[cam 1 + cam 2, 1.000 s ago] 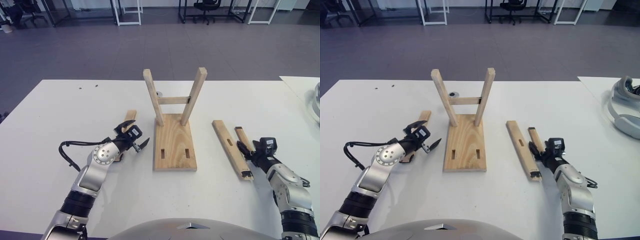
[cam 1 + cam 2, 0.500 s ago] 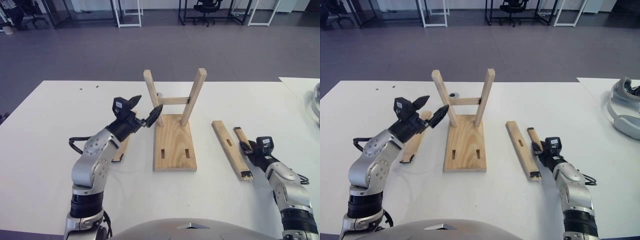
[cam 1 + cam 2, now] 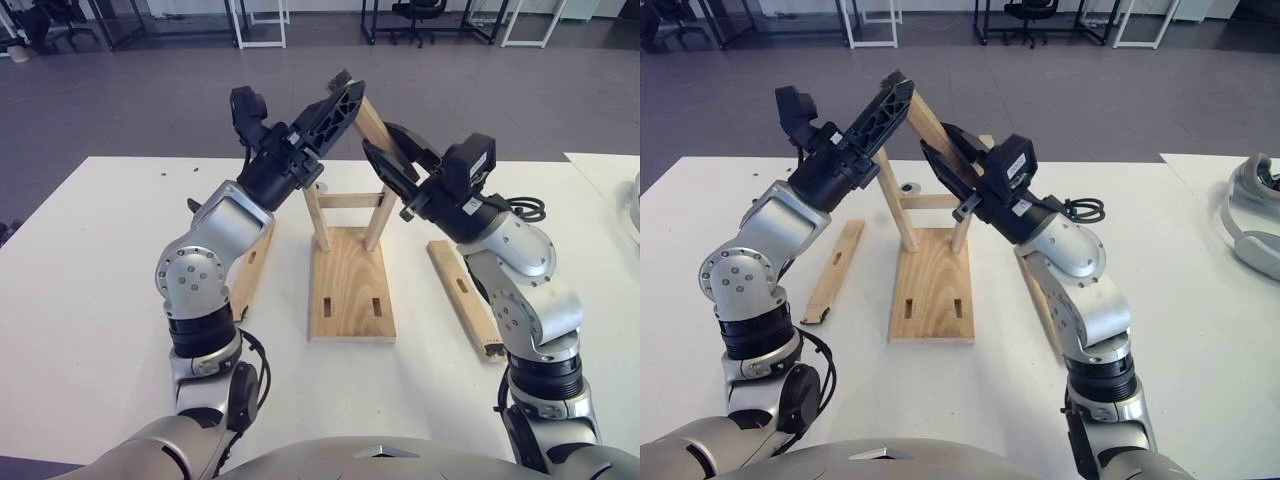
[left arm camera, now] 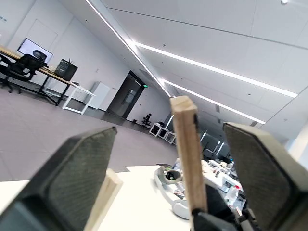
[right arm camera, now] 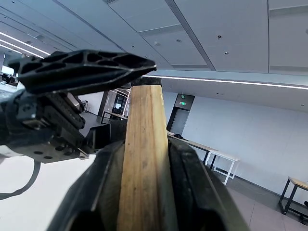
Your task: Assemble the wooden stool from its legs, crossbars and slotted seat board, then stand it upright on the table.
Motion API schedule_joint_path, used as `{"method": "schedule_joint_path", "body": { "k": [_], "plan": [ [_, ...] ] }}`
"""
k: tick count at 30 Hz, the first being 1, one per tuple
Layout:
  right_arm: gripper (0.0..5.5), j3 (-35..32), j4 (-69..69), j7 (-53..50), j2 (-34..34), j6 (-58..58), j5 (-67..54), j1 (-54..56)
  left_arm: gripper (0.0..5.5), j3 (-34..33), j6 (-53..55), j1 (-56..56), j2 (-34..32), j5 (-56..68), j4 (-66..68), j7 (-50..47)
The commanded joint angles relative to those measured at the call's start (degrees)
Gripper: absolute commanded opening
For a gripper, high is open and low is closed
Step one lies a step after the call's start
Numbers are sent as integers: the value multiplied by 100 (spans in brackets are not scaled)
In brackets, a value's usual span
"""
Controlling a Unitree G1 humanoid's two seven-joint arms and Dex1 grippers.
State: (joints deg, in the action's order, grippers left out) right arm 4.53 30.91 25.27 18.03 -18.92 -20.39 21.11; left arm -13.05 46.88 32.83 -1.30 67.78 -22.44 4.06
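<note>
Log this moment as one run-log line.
right gripper: jaws shut on wooden bar, raised | left gripper: jaws open around its tip | seat board: on table, two legs standing in it

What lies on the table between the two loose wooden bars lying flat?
The seat board, with two legs and a crossbar standing at its far end, as the left eye view shows.

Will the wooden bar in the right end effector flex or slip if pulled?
Likely stiff: the wooden bar looks solid and straight. It might slide, since its faces look smooth and the right end effector grips only the lower part.
</note>
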Motion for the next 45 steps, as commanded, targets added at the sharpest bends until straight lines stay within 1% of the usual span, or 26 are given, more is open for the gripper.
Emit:
{"method": "schedule_joint_path", "body": {
  "k": [1,8,11,13,14,18,19,20,22,24,27,28,30,31,34,36,39,41,45],
  "plan": [
    [132,119,-23,-11,37,132,266,40,347,30,7,137,4,478,-64,-403],
    [132,299,-102,-41,-34,259,593,82,215,136,-177,146,-12,915,-63,-769],
    [132,289,-117,-79,-74,276,665,134,169,200,-212,80,-64,922,-44,-915],
    [132,319,-124,-76,-78,299,747,142,124,249,-245,49,-69,891,-4,-1004],
    [132,339,-123,-72,-77,311,792,145,115,272,-262,49,-71,885,6,-1054],
    [132,366,-135,-108,-99,333,891,159,40,373,-270,53,-86,817,32,-1295],
    [132,401,-141,-102,-94,337,944,153,40,386,-283,78,-79,816,46,-1367],
    [170,446,-152,-108,-85,347,1023,143,40,383,-302,124,-71,845,51,-1447],
    [209,555,-179,-102,-46,423,1224,92,40,369,-351,206,-91,859,49,-1616],
    [249,618,-172,-84,-17,465,1340,-21,40,294,-368,18,-261,787,-77,-1680],
    [308,438,-56,-9,197,433,1334,-683,40,-47,-186,-1521,-1085,475,-644,-1180],
    [316,362,-64,-18,236,448,1340,-911,40,-149,-225,-2093,-1388,191,-732,-854],
    [316,264,-255,-90,237,607,1375,-1300,40,-323,-751,-2887,-1810,-666,-566,-170],
    [316,220,-446,-136,195,714,1386,-1472,40,-472,-1165,-3042,-1805,-1029,-358,32],
    [316,-293,-1645,-512,-194,611,1110,-1813,40,-641,-2443,-2929,-1779,-2165,639,526],
    [316,-489,-2233,-648,-266,591,1078,-1839,40,-598,-2958,-2797,-1734,-2613,1216,800],
    [316,-659,-3022,-797,-225,839,1264,-1696,40,-469,-3423,-2854,-1494,-2975,1751,1111],
    [316,-719,-3422,-884,-195,1088,1392,-1608,40,-436,-3545,-2832,-1410,-3065,1935,1231],
    [316,-674,-3735,-943,-246,1470,1580,-1719,40,-434,-3580,-2489,-1275,-3076,2221,1341]
  ]
}}
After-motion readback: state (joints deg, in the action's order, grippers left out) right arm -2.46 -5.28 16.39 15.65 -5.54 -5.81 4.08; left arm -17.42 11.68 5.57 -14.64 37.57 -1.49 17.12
